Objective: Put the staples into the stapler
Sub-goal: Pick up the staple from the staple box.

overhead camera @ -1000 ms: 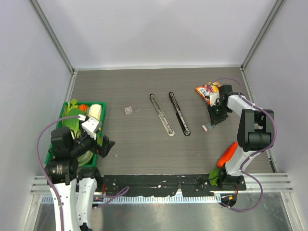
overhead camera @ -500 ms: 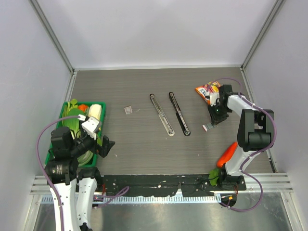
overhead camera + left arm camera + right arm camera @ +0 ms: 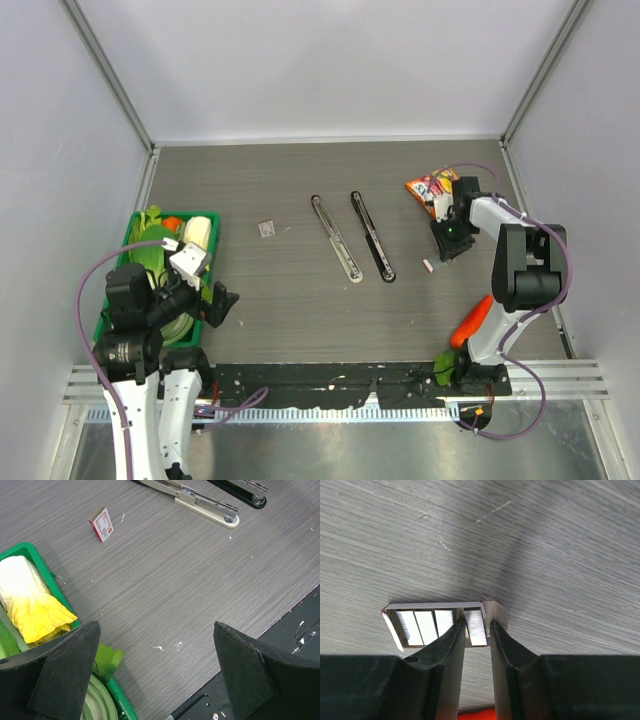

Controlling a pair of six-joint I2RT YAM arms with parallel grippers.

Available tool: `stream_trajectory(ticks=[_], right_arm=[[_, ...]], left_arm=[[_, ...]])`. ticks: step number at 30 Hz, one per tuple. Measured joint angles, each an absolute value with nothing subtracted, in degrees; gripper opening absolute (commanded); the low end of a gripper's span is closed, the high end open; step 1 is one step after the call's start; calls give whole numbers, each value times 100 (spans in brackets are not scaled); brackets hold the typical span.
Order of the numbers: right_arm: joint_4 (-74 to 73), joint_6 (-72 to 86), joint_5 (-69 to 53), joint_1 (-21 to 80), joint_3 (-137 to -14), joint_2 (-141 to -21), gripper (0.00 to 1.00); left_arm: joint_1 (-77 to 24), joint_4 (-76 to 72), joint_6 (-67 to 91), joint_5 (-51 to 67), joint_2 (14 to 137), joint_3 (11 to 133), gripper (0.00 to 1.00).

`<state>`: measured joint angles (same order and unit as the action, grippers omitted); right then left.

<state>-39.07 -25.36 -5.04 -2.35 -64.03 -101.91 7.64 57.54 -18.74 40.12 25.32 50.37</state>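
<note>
Steel staple strip (image 3: 475, 619) in the open tray (image 3: 430, 606), right of the black stapler (image 3: 373, 236) and cream stapler (image 3: 336, 238), looks pinched by the right pincer (image 3: 477, 626); left pincer (image 3: 155, 630) gapes empty near-left; both staplers lie open, apparently unloaded, so carry and insert remain.

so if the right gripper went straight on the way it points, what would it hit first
The open staple tray, lying right at the right gripper's tips. Its fingers straddle one staple strip in it, though I can't tell if they touch it yet. Under the tray is only the table.
</note>
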Motion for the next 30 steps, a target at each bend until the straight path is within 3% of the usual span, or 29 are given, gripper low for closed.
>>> stream_trajectory(ticks=[13,26,30], right_arm=[[-3885,-2556,-497,-209,-6394,-10149,14],[-3859,-2174,-893,-145,-6392,-8984,15],[-3750,-1756,-803,370,-6412,-8726,15]], left_arm=[[764,5758,-1883,4014,2532,5037,100],[764,5758,-1894,4014,2534,5037,100],[781,5758,-1894,4018,2550,5037,100]])
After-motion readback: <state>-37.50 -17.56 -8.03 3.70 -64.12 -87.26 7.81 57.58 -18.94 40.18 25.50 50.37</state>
